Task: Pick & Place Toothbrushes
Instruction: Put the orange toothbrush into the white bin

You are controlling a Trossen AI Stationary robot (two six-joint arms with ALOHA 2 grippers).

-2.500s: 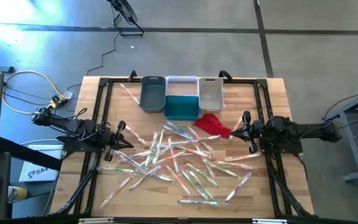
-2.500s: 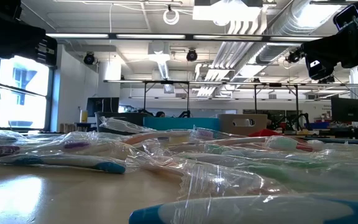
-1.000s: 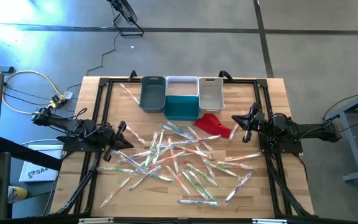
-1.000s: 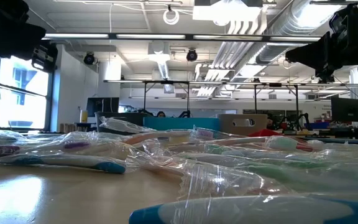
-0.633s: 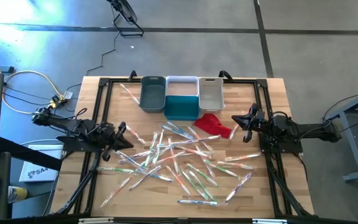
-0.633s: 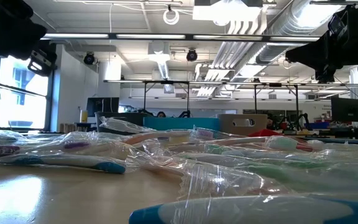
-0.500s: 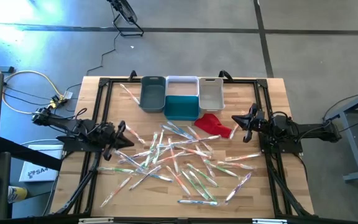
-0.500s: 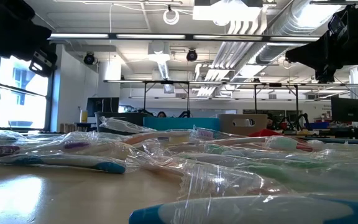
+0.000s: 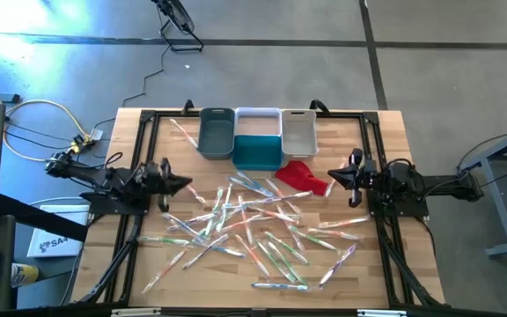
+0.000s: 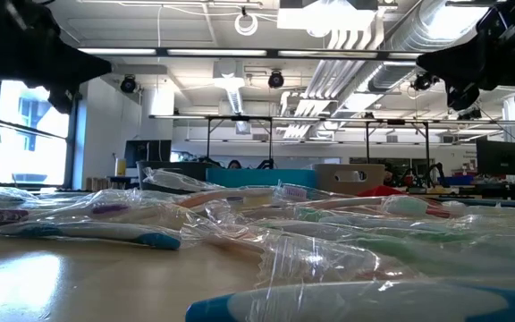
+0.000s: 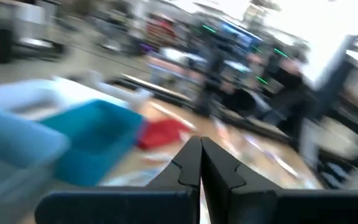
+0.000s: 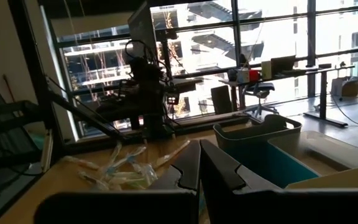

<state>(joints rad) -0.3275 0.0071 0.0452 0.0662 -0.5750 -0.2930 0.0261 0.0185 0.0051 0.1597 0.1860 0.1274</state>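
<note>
Left end effector [image 9: 186,183], pressed together and empty, is swinging level above the worktop [image 9: 385,132]; right end effector [image 9: 331,176] is closed, hovering beside the red cloth [image 9: 304,176]. Toothbrushes [image 9: 253,224] are lying scattered, unpicked.

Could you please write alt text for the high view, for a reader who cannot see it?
Dozens of wrapped toothbrushes lie scattered across a wooden table, with neither arm holding one. The left end effector and right end effector hover shut at the pile's edges. Grey, teal and white bins and a red cloth sit behind.
</note>
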